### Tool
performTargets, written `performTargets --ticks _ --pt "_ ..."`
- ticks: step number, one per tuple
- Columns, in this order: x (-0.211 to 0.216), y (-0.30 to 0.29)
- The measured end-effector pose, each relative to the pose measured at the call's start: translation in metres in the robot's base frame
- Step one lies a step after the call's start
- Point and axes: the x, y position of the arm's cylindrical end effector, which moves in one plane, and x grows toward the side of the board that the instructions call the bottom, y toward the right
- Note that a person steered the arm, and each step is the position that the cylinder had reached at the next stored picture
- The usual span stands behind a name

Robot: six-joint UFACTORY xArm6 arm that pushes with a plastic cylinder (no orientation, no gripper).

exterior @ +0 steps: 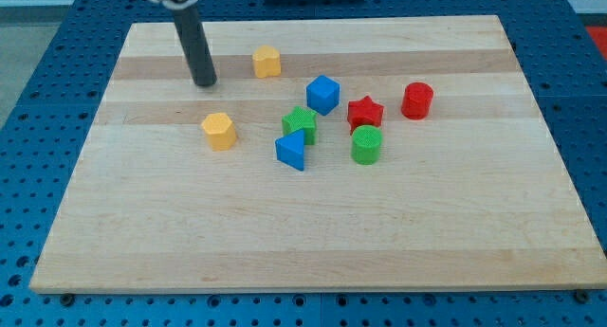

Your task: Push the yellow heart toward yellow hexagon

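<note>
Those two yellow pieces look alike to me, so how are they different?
The yellow heart lies nearer the view's top, to the right of my tip; the yellow hexagon lies lower, below my tip. The yellow heart has a notched outline, the yellow hexagon flat sides. Both are yellow and stand apart from the other blocks.

One view only — a camera set high beyond the board's [313, 232] near edge, looking down at a slant across it toward the far edge. It stands back enough to take in the whole board plus blue pegboard [38, 128] around it.
</note>
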Motion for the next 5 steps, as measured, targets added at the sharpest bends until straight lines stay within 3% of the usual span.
performTargets --ticks 1,2,3,4,5 --pt "-0.046 0.032" --pt "-0.026 0.085" --pt "-0.001 0.084" --pt "-0.034 0.084" --pt "-0.025 0.119"
